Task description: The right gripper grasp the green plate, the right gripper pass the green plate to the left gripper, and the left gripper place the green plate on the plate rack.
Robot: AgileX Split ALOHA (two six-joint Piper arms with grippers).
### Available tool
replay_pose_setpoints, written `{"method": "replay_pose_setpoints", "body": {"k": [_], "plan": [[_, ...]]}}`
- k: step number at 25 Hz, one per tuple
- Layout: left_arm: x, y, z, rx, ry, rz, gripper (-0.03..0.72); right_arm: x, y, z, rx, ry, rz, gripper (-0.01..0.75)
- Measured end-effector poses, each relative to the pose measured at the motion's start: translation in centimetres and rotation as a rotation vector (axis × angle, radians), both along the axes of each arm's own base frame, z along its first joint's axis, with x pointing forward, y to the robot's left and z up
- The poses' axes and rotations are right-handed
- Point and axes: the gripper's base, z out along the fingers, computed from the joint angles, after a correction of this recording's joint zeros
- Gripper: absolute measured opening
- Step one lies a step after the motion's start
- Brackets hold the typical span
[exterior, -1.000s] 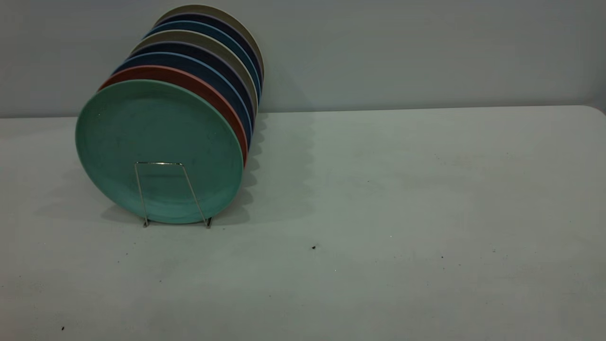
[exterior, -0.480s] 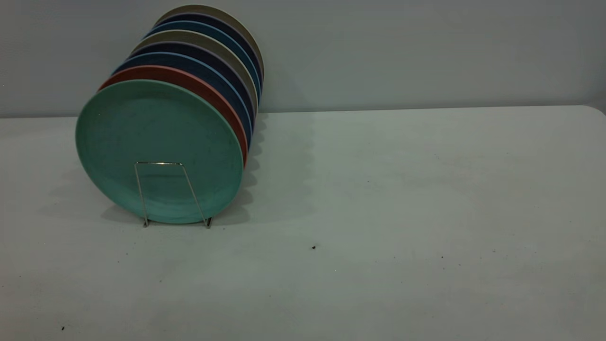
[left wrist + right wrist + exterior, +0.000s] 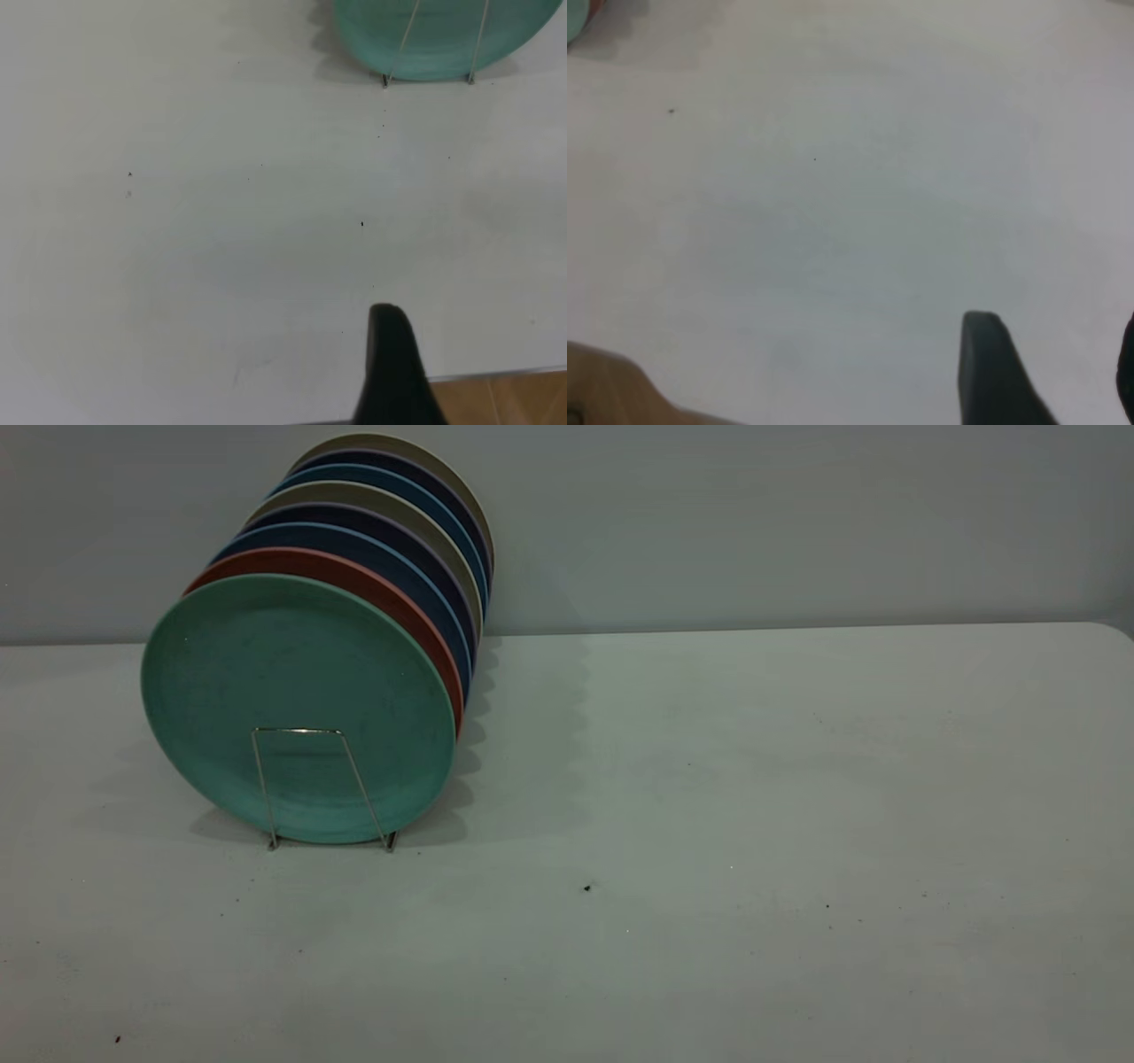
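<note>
Nothing has moved since the earlier frames: plates, rack and table lie exactly as before.

Item, green plate (image 3: 297, 700): stands on edge at the front of the plate rack (image 3: 306, 779), leaning against a salmon plate (image 3: 390, 607), with dark blue plates (image 3: 425, 602) and beige ones ranked behind. One wire loop crosses its lower face.

Item, table (image 3: 753, 797): pale, with a few dark specks.

Item, my grippers: neither appears in the exterior view. My left wrist view shows one black finger (image 3: 394, 372) above the table's near edge, well apart from the plate's lower rim (image 3: 443, 44) and two rack wires. My right wrist view shows one dark finger (image 3: 997, 372), a sliver of a second at the frame's border with a clear gap between, so my right claw stands apart; a scrap of green plate (image 3: 576, 22) enters a corner.

Hidden: my left claw's second finger, though the claw is open.
</note>
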Motion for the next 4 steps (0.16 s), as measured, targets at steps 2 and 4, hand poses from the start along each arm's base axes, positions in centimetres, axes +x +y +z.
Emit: {"method": "replay_pose_setpoints", "body": {"k": [2,4], "plan": [[0.0,0.0,0.0,0.001,0.0,-0.001,0.512,0.0,0.0,0.0,0.0,0.0,0.0,0.357],[0.0,0.0,0.0,0.001,0.0,-0.001,0.512,0.0,0.0,0.0,0.0,0.0,0.0,0.357]]}}
